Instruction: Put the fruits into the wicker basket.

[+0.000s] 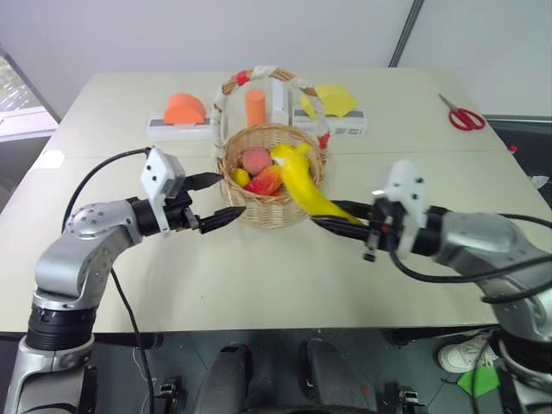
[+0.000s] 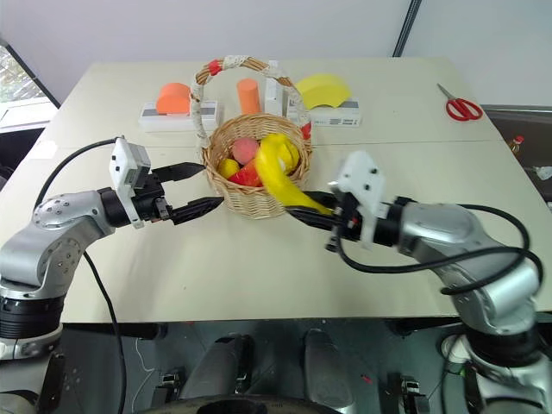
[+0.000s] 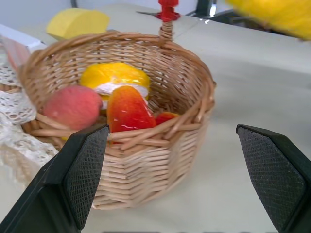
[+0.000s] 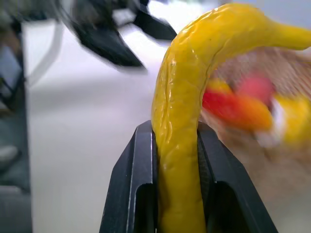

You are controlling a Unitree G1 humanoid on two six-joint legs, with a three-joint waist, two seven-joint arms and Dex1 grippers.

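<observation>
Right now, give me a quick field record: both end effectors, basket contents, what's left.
left end effector: open, holding nothing, beside the wicker basket
right end effector: shut on the banana
banana: held over the basket rim, not released
in basket: peach, mango-like fruit, a yellow fruit
remaining: drop the banana in
behind basket: foam shapes, red scissors

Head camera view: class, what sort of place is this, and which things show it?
Probably a robot test room: a plain table set with a wicker basket of toy fruits, foam shapes on stands, and scissors.
</observation>
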